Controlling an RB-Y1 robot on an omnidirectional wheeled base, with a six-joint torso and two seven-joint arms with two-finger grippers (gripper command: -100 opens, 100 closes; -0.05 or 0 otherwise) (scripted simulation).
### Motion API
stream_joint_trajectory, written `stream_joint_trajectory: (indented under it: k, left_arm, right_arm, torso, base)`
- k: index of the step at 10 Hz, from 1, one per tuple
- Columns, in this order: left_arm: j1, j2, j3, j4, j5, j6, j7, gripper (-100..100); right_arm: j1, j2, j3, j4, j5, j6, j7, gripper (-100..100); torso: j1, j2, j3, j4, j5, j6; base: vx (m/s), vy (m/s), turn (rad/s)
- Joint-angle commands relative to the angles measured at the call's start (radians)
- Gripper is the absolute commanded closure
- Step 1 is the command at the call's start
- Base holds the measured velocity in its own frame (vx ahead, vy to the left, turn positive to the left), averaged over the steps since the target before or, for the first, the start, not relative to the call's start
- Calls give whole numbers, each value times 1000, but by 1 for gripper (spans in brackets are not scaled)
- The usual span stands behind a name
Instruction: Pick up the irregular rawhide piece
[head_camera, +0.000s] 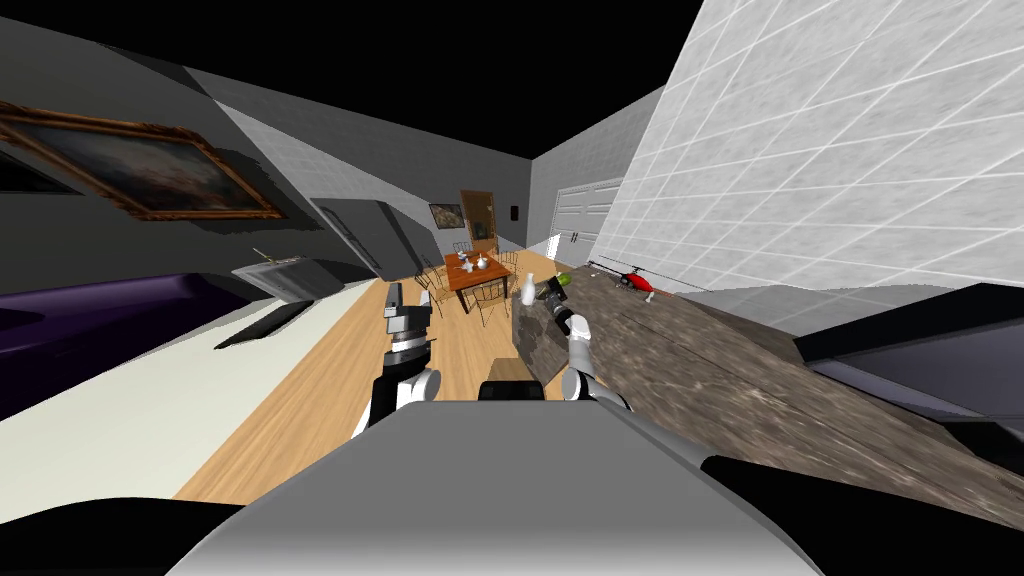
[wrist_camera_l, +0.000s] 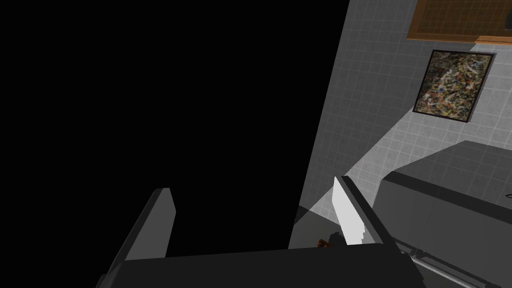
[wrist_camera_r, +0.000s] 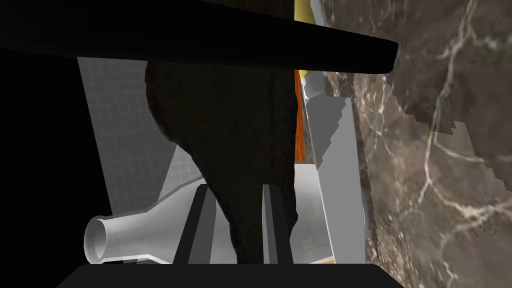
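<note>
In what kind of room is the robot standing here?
Most likely an open kitchen and dining area of a house: a long marbled brown counter along a tiled wall, and further on a wooden dining table with chairs on a wood floor.

Dark, irregular rawhide piece (wrist_camera_r: 230, 140), gripped between the right fingers (wrist_camera_r: 269, 225).

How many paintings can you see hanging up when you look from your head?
2. A big gold-framed dark painting hangs close by on my left. A small dark-framed painting hangs far off, beside the brown door. Others may be hidden.
</note>
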Motion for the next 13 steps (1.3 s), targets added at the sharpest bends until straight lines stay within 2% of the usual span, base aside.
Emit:
stream_joint_trajectory:
  k: [1,3,4,11,12,13]
  left_arm:
    - [0,0,0,0,0,0,0,0]
    - [0,0,0,0,0,0,0,0]
    - [0,0,0,0,0,0,0,0]
    - [0,0,0,0,0,0,0,0]
    - [0,0,0,0,0,0,0,0]
    - [0,0,0,0,0,0,0,0]
  right_arm:
    - [-1,-3,-1,0,-4,-5,-1,100]
    - [17,-16,6,-14,-13,-46,-7,100]
    - [17,-16,6,-14,-13,-46,-7,100]
    - [76,-63,31,-63,-46,-189,-30,100]
    - [71,-59,30,-60,-41,-174,-29,100]
    - [73,-60,29,-61,-41,-178,-29,0]
  torso:
    - [0,0,0,0,0,0]
    - [0,0,0,0,0,0]
    - [0,0,0,0,-1,0]
    - [-1,1,1,2,-2,0]
    - [-1,1,2,2,-2,0]
    - [-2,2,2,3,-2,-2]
  base:
    - [28,31,-95]
    - [34,37,-115]
    - [22,24,-75]
    - [51,57,-180]
    - [18,27,-51]
    - [0,0,0]
